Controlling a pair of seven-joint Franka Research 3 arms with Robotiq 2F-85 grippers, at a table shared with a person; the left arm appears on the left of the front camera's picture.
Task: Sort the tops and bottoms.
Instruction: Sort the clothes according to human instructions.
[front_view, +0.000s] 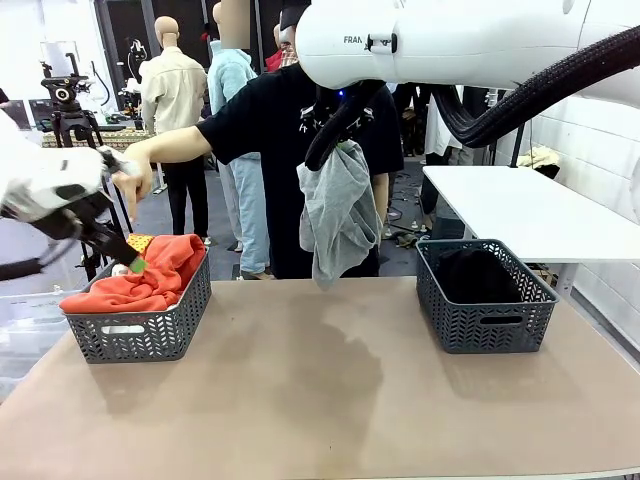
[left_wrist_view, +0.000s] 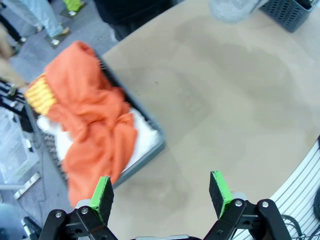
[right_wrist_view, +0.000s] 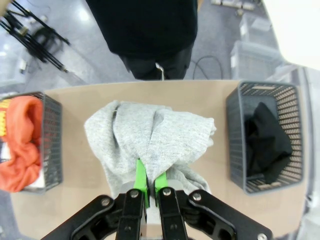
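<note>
Grey top hangs pinched in the right claw, high over the table's middle.

The light grey top (front_view: 338, 212) looks soft, light and floppy, bunched where the right gripper (right_wrist_view: 148, 181) clamps it; a gathered fold seems the surest hold. The orange top (front_view: 150, 279) fills the left basket (front_view: 140, 335), with the left gripper (left_wrist_view: 161, 194) spread wide above.
</note>
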